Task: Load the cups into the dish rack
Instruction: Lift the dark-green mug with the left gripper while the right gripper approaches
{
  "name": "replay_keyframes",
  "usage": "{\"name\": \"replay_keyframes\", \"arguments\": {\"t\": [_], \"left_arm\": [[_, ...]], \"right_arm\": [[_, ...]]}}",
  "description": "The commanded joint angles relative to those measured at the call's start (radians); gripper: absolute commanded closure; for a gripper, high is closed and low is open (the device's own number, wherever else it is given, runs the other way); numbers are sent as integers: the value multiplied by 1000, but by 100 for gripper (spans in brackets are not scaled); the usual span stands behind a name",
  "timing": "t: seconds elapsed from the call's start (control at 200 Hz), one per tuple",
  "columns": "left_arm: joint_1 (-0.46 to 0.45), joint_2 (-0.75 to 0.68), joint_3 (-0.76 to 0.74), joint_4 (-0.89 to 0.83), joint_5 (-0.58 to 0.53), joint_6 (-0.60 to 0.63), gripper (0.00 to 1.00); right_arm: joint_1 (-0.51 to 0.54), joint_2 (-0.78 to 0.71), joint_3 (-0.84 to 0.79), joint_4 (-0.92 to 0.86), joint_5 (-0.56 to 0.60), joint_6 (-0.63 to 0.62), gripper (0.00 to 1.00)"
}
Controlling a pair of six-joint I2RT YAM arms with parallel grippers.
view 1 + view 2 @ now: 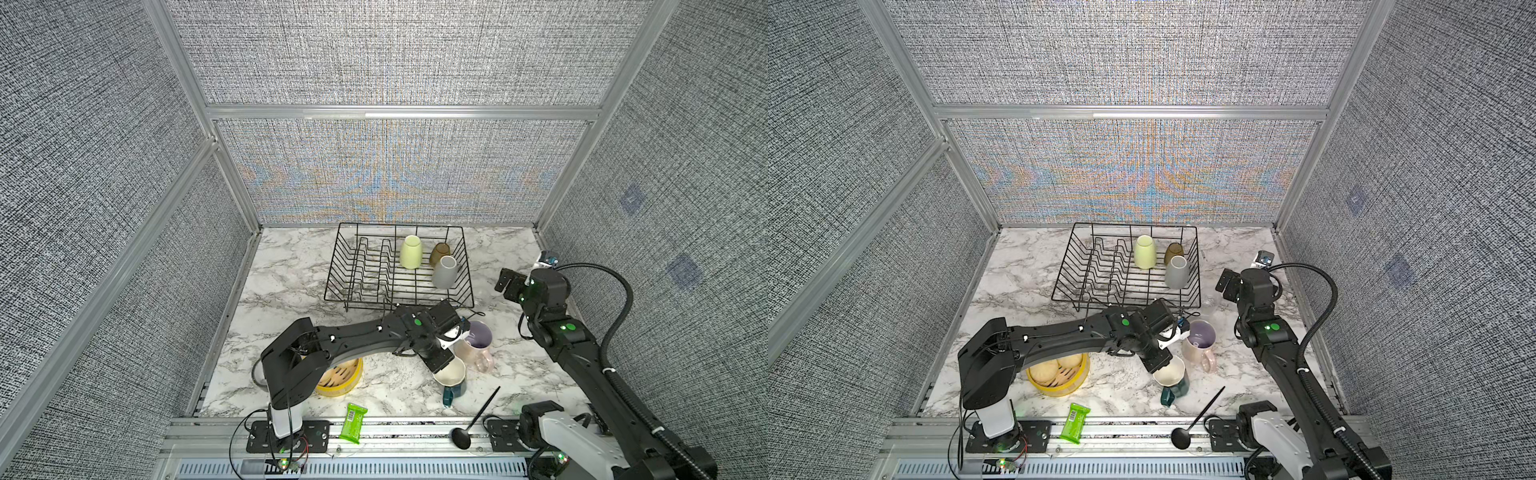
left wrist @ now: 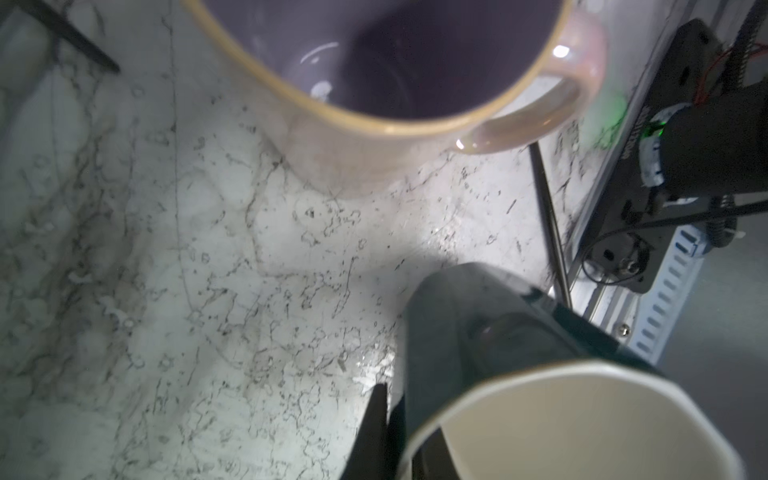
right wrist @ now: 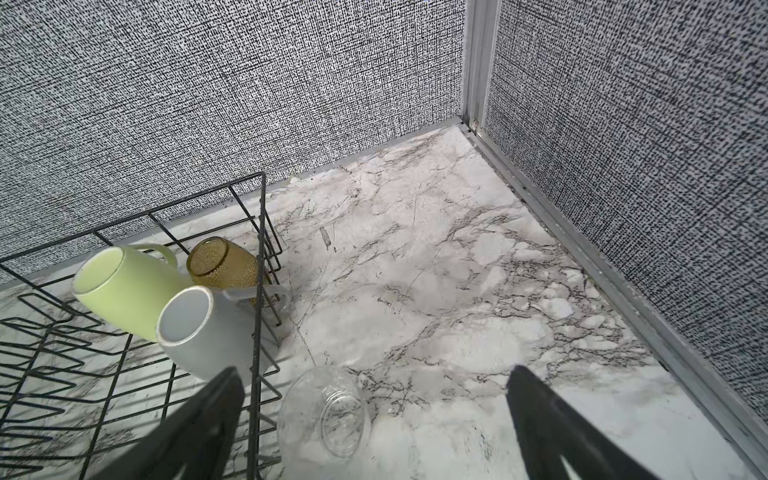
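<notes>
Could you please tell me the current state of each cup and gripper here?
pale green mug, upside down in the dish rack
amber tumbler, upside down in the rack
grey-white mug, upside down in the rack
pink mug, upright on the table
dark teal mug, gripped by its rim
clear glass, on the table beside the rack
left gripper, shut on the dark teal mug's rim
right gripper, open, empty

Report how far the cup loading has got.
Done: the pale green mug, amber tumbler and grey mug sit in the dish rack. In hand: the left gripper is shut on the rim of the dark teal mug. Remaining: the pink mug upright and the clear glass on its side, both on the table; the right gripper is open and empty.
</notes>
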Motion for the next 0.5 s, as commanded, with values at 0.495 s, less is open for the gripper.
{"name": "replay_keyframes", "arguments": {"t": [0.495], "left_arm": [[170,-359,-226,46,92,-78,100]], "right_arm": [[-7,-27,98,-79,-370,29,1]]}}
